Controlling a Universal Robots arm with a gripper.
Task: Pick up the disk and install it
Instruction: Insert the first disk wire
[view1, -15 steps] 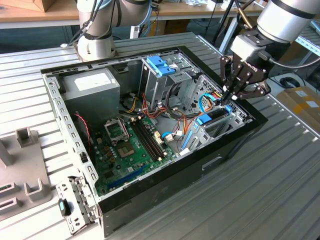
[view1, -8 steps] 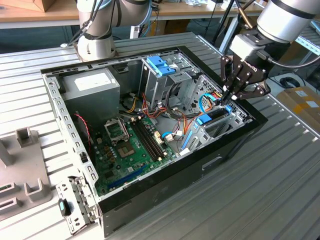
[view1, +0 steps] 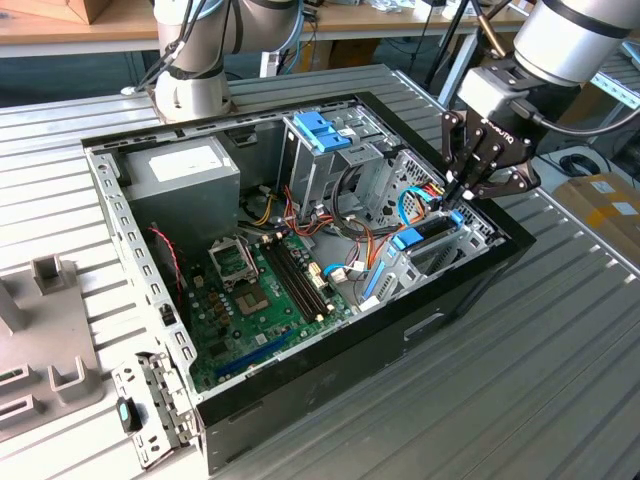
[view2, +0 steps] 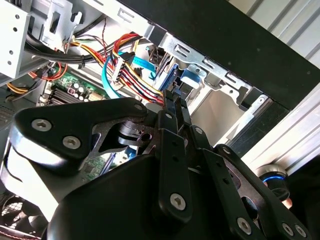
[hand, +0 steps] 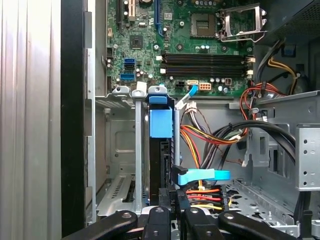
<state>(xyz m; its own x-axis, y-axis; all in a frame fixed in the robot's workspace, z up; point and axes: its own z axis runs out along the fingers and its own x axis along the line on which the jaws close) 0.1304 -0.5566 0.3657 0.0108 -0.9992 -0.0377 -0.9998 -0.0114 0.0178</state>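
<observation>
The gripper (view1: 458, 196) sits right of centre in the exterior view, fingers pinched narrow onto the top edge of the disk (view1: 425, 236), which stands on edge in the drive bay at the open computer case's (view1: 330, 330) right end. In the first wrist view the disk (hand: 161, 150) shows edge-on, mostly dark, its blue carrier frame (hand: 161, 122) plain; its label is hidden. The motherboard (view1: 260, 300) lies left of it.

Open PC case (view1: 470, 275) on slatted table (view1: 560, 370); green mobo (view1: 265, 300) — grey PSU (view1: 185, 175) beside.
</observation>
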